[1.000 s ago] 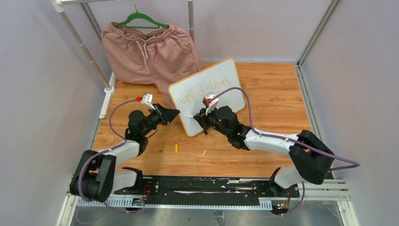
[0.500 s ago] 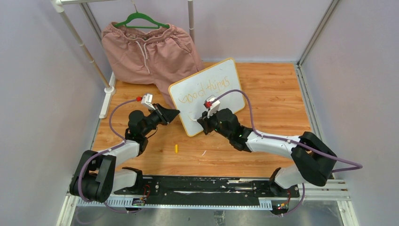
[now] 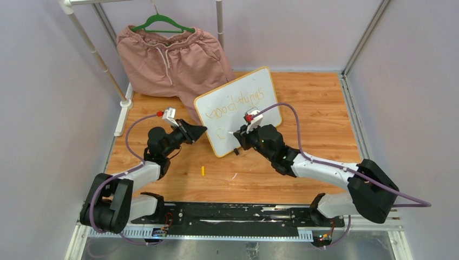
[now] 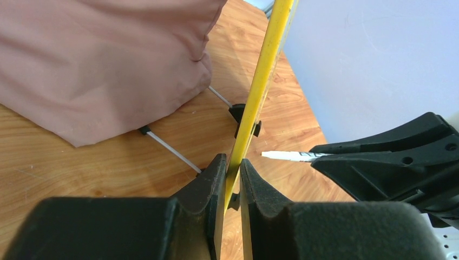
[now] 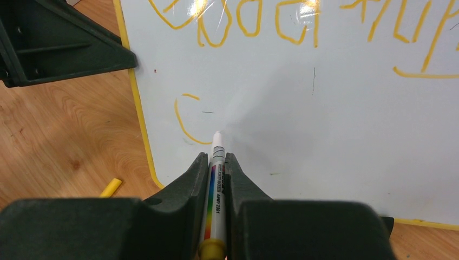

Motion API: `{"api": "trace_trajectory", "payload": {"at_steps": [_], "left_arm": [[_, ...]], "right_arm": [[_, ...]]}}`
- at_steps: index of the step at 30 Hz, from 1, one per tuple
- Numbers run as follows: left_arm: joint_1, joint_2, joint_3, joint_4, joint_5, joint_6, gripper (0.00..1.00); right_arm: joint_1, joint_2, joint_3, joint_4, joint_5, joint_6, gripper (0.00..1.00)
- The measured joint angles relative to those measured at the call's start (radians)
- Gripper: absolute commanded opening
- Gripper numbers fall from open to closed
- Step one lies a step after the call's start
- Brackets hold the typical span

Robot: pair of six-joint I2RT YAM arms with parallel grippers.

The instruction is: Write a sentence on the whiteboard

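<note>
The whiteboard (image 3: 243, 84) stands tilted on the wooden table, with a yellow frame (image 4: 260, 81). The sentence (image 5: 254, 21) reads "good things" in orange on one line; below it is a single "c" stroke (image 5: 184, 122). My left gripper (image 3: 203, 130) is shut on the board's left edge (image 4: 233, 165). My right gripper (image 3: 238, 136) is shut on a white marker (image 5: 215, 179). The marker tip (image 5: 217, 136) is at the board just right of the "c". The marker also shows in the left wrist view (image 4: 284, 156).
A yellow marker cap (image 3: 203, 170) lies on the table in front of the board. Pink shorts (image 3: 168, 59) on a green hanger (image 3: 162, 21) hang from a white rack at the back left and drape onto the table. A black clip foot (image 4: 238, 112) holds the board.
My right gripper and arm have shifted to the right along the board with the marker. An orange "c" stroke now shows on the second line. The left gripper has not moved.
</note>
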Motion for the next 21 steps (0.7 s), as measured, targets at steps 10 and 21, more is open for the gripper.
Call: {"api": "trace_trajectory", "payload": {"at_steps": [10,21], "left_arm": [[-0.003,-0.003,0.000,0.000,0.000,0.000,0.18],[-0.005,-0.004,0.000,0.000,0.000,0.000,0.18]], "right_arm": [[0.000,0.023,0.005,0.036,-0.002,0.003,0.00],[0.000,0.083,0.038,0.064,-0.020,0.024,0.00]]}}
